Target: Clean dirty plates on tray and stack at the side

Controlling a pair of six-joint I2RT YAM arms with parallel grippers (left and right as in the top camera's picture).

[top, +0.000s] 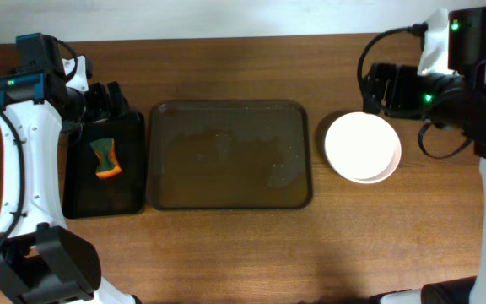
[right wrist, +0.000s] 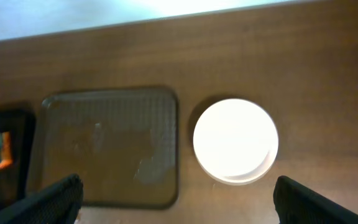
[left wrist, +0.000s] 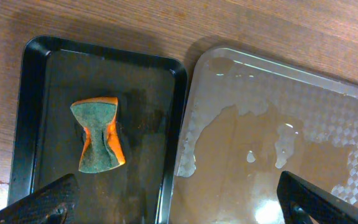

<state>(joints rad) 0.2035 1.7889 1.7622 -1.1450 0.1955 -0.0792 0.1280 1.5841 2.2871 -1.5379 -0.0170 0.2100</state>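
Plate stack [top: 362,147] sits right of the tray [top: 218,181], just beside it, not touching, directly on the wooden surface [top: 226,245]. At least 2 rims show, the upper plate nudged slightly off the lower one; exact count unclear. Plates are round, so no long axis; they lie flat, open face up. The tray carries no plates, only wet patches and foam traces toward its right half; its long axis runs left-right.

Sponge [top: 105,159] lies in the black tray [top: 78,190] left of the main tray, green scrub face up, long axis near-far, slightly tilted.

Left gripper [left wrist: 179,205] hovers over the far end of the black tray, fingers spread wide, grasping nothing. Right gripper [right wrist: 179,199] hangs far-right of the stack, also spread and holding nothing.

Judgement: cleaning and stacking look done, task at its end. Next move likely needs only parking both arms, maybe squaring the offset top plate.
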